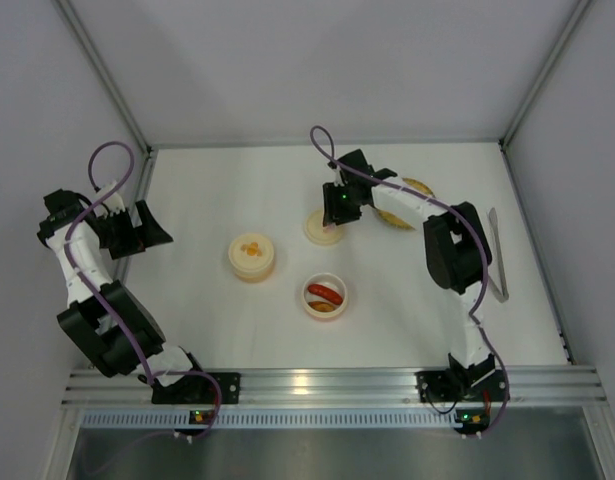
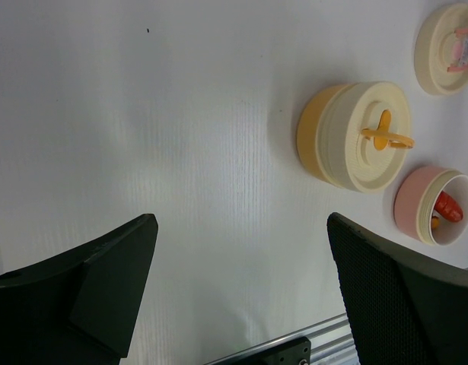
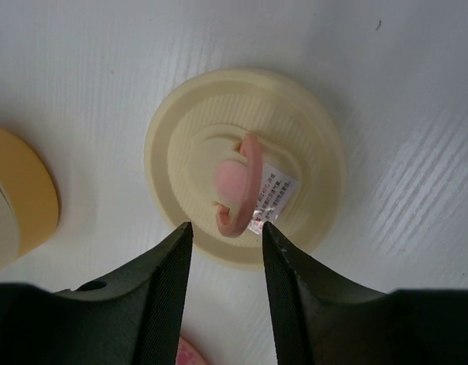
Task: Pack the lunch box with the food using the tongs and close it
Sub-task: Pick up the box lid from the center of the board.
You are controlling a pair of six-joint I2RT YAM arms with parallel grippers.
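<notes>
1. Since the right gripper (image 3: 224,226) straddles the pink loop handle (image 3: 245,163) of the cream lid (image 3: 180,137) with jaws apart and nothing clamped, centre the loop before pinching.
2. Lift straight, then carry to the pink lunch box (image 1: 325,276); the sausage pieces (image 1: 325,292) are already inside.
3. Left gripper (image 2: 243,220) is wide apart and idle.
4. Tongs (image 1: 497,255) lie unheld by the right wall; whether their arms are apart is too small to tell.
</notes>
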